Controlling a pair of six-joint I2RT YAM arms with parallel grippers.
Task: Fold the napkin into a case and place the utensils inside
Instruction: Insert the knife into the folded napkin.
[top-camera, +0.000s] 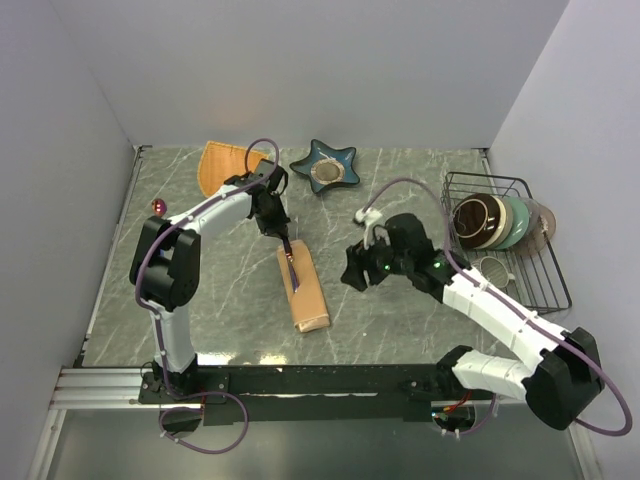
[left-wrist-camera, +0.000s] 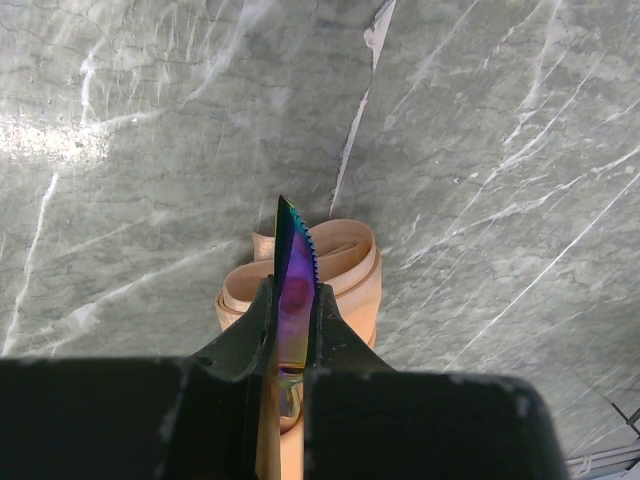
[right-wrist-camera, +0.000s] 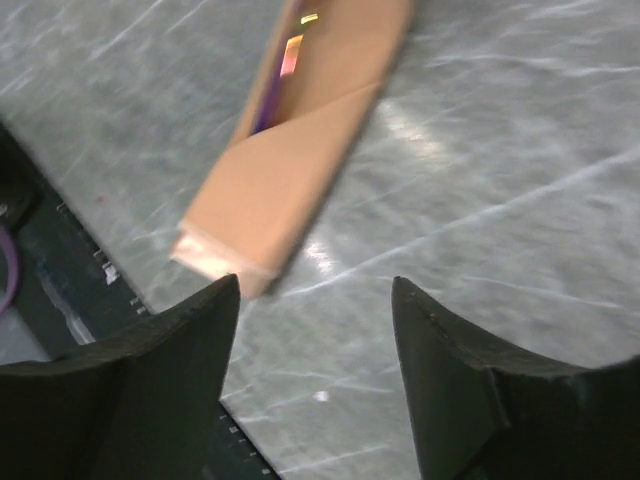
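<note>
Top view: the folded napkin (top-camera: 305, 292) lies mid-table, with the left claw (top-camera: 286, 242) at its 12 o'clock end and the right claw (top-camera: 352, 270) at 3 o'clock.

Left wrist: the claw is clamped on a knife (left-wrist-camera: 296, 285), blade up, its other end in the napkin's pocket.

Right wrist: the claw is agape and empty, the napkin at 11 o'clock.

The satin looks limp and slippery. The knife looks stiff, best gripped by its handle. No writing is legible.

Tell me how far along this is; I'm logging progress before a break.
Done: the napkin lies folded into a case. In hand: the left gripper, jaws shut, holds a serrated knife with its lower end already in the pocket. Left: slide it further in and release; the right gripper hovers open and empty.
</note>
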